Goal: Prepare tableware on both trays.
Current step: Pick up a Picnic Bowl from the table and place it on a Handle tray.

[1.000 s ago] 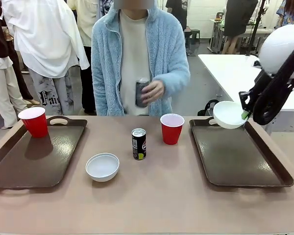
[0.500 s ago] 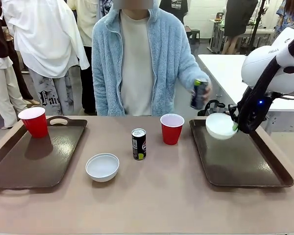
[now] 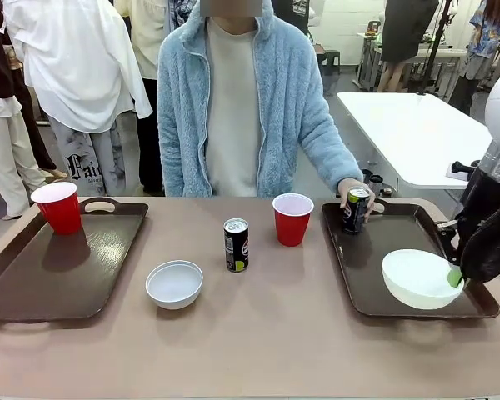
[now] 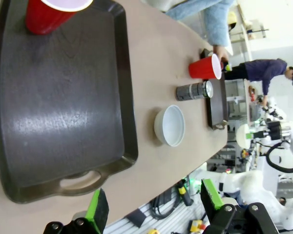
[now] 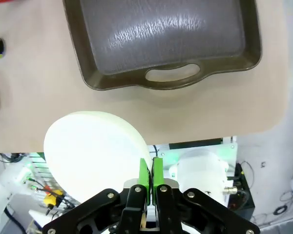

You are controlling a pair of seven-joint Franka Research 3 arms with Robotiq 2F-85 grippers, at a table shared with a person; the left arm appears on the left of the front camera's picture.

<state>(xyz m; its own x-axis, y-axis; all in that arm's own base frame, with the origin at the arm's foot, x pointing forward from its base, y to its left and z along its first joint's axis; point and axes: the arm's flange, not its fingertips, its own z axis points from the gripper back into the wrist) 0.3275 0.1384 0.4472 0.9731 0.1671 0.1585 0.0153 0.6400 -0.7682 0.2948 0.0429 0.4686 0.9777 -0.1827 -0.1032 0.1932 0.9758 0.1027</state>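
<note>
— White bowl (image 3: 421, 279) in the right gripper (image 3: 455, 277), see? It's pinched by its rim, the green pads nearly meeting on it, and tilted, still well up and just short of the near end of the right tray (image 3: 375, 275).
— Is it down yet?
— Not yet, it's still in the air. I'd say this is the setting-down step: lower it flat, then let the jaws part and lift straight off so the rim doesn't catch.
— And the person?
— The person's hand (image 3: 350, 188) has a black can (image 3: 356, 210) standing at that tray's far corner, fingers around it. It's well apart from the bowl, so no clash.
— The other arm?
— The left gripper (image 4: 154, 202) hangs wide open, holding nothing, off the handle end of the left tray (image 4: 63, 97). That tray carries one red cup (image 3: 58, 207) at its far corner.
— So what's left?
— On the table (image 3: 258, 350) between the trays: the second bowl (image 3: 174, 284), the second can (image 3: 236, 245), the other red cup (image 3: 292, 218). By my count, not quite halfway.
</note>
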